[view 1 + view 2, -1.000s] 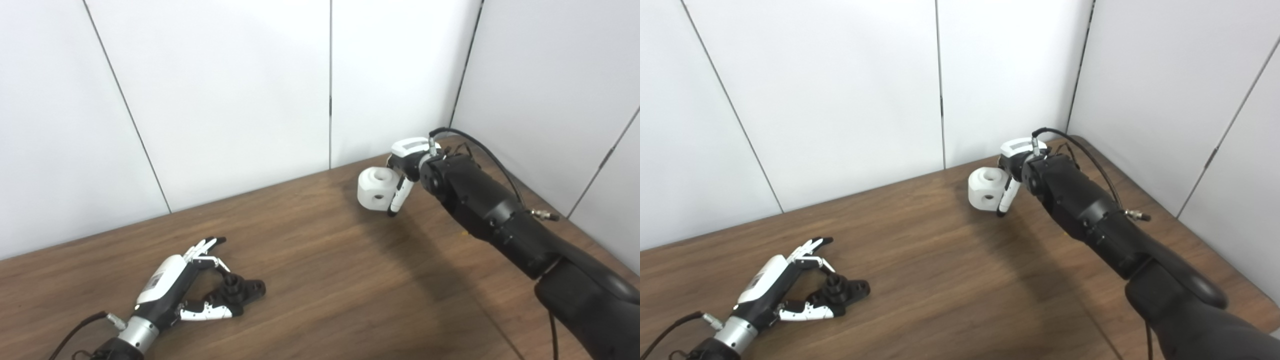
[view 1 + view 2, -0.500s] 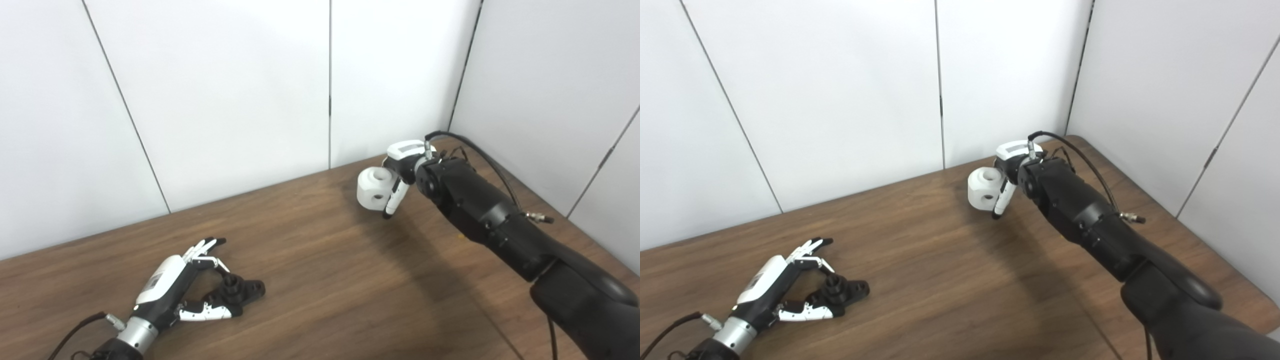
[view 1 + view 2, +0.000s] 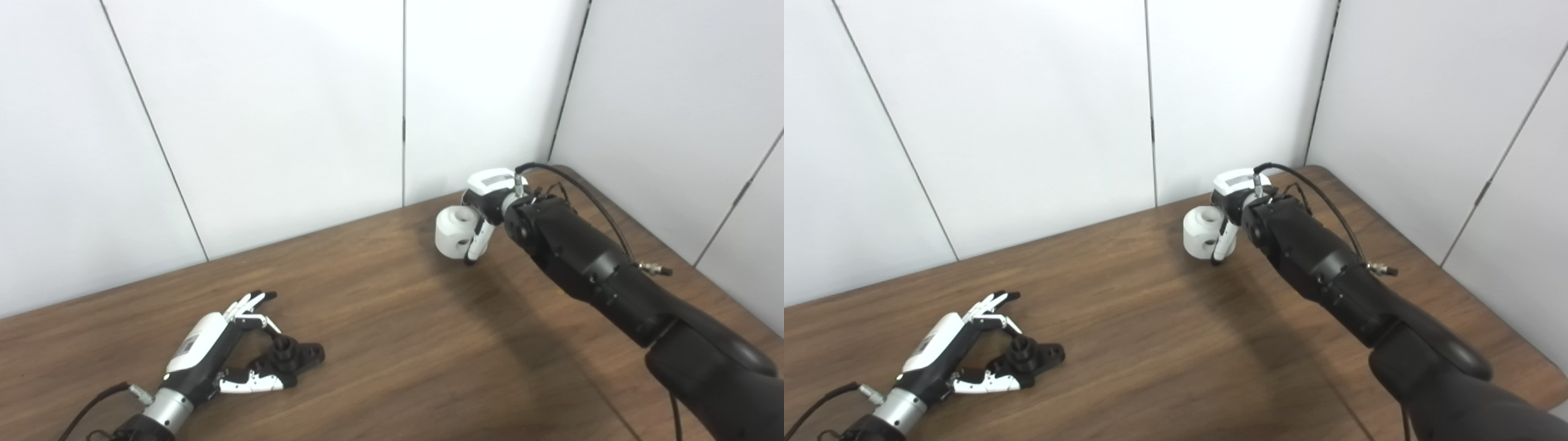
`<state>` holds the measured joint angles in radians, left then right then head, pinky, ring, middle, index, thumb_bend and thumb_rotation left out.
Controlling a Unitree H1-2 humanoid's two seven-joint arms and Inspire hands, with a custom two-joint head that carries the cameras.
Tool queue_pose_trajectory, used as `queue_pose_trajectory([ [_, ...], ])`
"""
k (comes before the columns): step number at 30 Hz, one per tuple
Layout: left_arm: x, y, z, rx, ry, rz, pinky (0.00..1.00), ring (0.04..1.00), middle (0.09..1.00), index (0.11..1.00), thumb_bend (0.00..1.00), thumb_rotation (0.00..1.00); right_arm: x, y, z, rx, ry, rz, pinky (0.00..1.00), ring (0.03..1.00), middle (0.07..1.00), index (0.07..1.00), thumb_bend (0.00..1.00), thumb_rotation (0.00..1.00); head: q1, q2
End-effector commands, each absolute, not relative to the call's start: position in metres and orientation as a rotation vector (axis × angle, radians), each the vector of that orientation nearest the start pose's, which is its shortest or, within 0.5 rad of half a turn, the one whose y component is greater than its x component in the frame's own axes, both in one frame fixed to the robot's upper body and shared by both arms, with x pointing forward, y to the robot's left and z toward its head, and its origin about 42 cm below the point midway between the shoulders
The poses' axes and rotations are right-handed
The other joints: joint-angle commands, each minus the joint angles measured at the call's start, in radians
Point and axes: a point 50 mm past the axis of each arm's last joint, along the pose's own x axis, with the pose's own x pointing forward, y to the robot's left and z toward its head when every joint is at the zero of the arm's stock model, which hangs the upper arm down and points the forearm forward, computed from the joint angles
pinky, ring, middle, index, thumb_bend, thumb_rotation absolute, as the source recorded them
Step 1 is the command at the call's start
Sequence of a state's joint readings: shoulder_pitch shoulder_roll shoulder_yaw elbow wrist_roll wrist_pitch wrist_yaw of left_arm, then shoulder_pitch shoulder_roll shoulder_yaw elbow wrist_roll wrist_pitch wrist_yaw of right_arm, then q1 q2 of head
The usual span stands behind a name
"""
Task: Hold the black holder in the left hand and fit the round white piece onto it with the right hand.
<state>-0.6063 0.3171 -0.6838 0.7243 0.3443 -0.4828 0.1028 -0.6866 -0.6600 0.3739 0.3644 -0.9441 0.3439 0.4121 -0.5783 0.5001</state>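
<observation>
The black holder [image 3: 295,356] lies on the wooden table [image 3: 392,343] at the front left. My left hand [image 3: 205,346] rests on the table beside it, open. Its fingers [image 3: 251,301] spread over the holder's far side and its thumb [image 3: 254,383] lies along the near side, not closed on it. My right hand [image 3: 490,195] is at the back right, above the table, open around the round white piece [image 3: 452,229] and starting to close. The piece has a hole on top and one in its side. It also shows in the right eye view [image 3: 1200,233].
White wall panels [image 3: 275,110] stand close behind the table and along its right side. The right forearm [image 3: 588,263] and its cable [image 3: 588,184] stretch over the right part of the table. Bare wood lies between the two hands.
My right hand has nudged the white piece slightly to the left and turned it a little. My left hand and the black holder have not moved.
</observation>
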Motion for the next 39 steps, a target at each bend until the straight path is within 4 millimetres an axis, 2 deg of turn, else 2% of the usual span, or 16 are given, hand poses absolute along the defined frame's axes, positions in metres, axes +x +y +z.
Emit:
queue_pose_trajectory([
  [1, 0.360, 0.204, 0.018, 0.947, -0.079, -0.856, 1.00, 1.000, 0.949, 0.482, 0.52, 0.06, 0.477, -0.362, 0.295, -1.670, 0.117, -0.069, 0.82, 0.822, 0.792, 0.506, 0.60, 0.18, -0.001, 0.002],
  [3, 0.360, 0.204, 0.018, 0.947, -0.079, -0.856, 1.00, 1.000, 0.949, 0.482, 0.52, 0.06, 0.477, -0.362, 0.293, -1.678, 0.086, -0.083, 0.82, 0.811, 0.774, 0.486, 0.54, 0.15, -0.001, 0.001],
  [5, 0.360, 0.204, 0.019, 0.949, -0.081, -0.859, 1.00, 1.000, 0.951, 0.482, 0.52, 0.06, 0.476, -0.361, 0.292, -1.683, 0.070, -0.092, 0.84, 0.811, 0.769, 0.482, 0.53, 0.15, -0.002, 0.002],
  [9, 0.360, 0.205, 0.019, 0.945, -0.081, -0.854, 1.00, 1.000, 0.953, 0.482, 0.52, 0.06, 0.476, -0.362, 0.292, -1.679, 0.049, -0.108, 0.87, 0.819, 0.770, 0.481, 0.53, 0.14, -0.003, 0.003],
  [17, 0.361, 0.203, 0.019, 0.943, -0.083, -0.847, 1.00, 1.000, 0.948, 0.482, 0.52, 0.06, 0.474, -0.364, 0.293, -1.679, 0.016, -0.120, 0.83, 0.803, 0.756, 0.481, 0.53, 0.14, 0.002, 0.006],
  [22, 0.361, 0.201, 0.019, 0.939, -0.088, -0.841, 1.00, 1.000, 0.943, 0.482, 0.52, 0.06, 0.472, -0.362, 0.296, -1.670, -0.002, -0.115, 0.83, 0.804, 0.758, 0.481, 0.53, 0.14, 0.031, 0.012],
  [34, 0.361, 0.187, 0.018, 0.941, -0.114, -0.843, 1.00, 1.000, 0.941, 0.482, 0.52, 0.06, 0.463, -0.333, 0.317, -1.601, -0.091, -0.065, 0.75, 0.787, 0.754, 0.480, 0.53, 0.15, 0.160, 0.038],
  [39, 0.362, 0.178, 0.018, 0.947, -0.129, -0.844, 1.00, 1.000, 0.942, 0.482, 0.52, 0.06, 0.455, -0.313, 0.327, -1.562, -0.127, -0.003, 0.78, 0.799, 0.753, 0.480, 0.53, 0.15, 0.231, 0.055],
])
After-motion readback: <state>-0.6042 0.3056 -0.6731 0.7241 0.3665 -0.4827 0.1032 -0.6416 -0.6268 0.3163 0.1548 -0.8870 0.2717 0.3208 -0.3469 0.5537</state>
